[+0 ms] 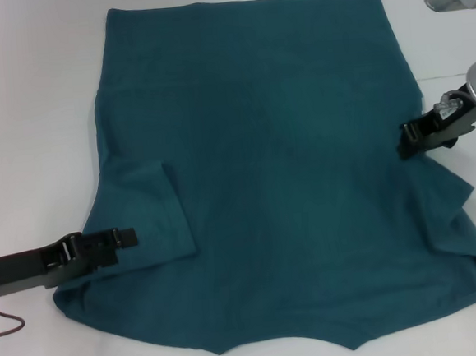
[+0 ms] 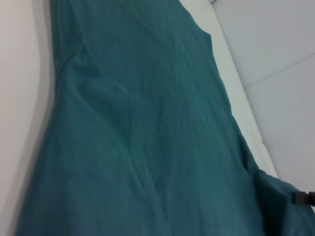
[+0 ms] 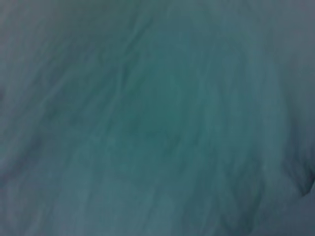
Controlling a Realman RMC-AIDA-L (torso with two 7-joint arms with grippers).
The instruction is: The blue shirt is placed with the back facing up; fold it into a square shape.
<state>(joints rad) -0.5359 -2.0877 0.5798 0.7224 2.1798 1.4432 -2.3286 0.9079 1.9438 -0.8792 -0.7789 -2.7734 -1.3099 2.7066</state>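
The blue shirt [image 1: 280, 183] lay spread flat on the white table [image 1: 25, 96], hem at the far side and collar edge nearest the robot. The sleeve on the robot's left was already turned in over the body. The one on the right was still bunched loosely outward.

The left tool [image 1: 125, 236] hovered over the edge of that folded sleeve, at the shirt's near left side. The right tool [image 1: 406, 142] touched the shirt's right edge about halfway up. Whether the left tool was apart or together on cloth I could not tell, but the right was closed on cloth.

As I saw it, the right side fold was the step in hand. It would go best with only the edge layer pinched, lifted just clear of the table, and carried inward to match the left fold. Soft knit drags and wrinkles if pulled flat.
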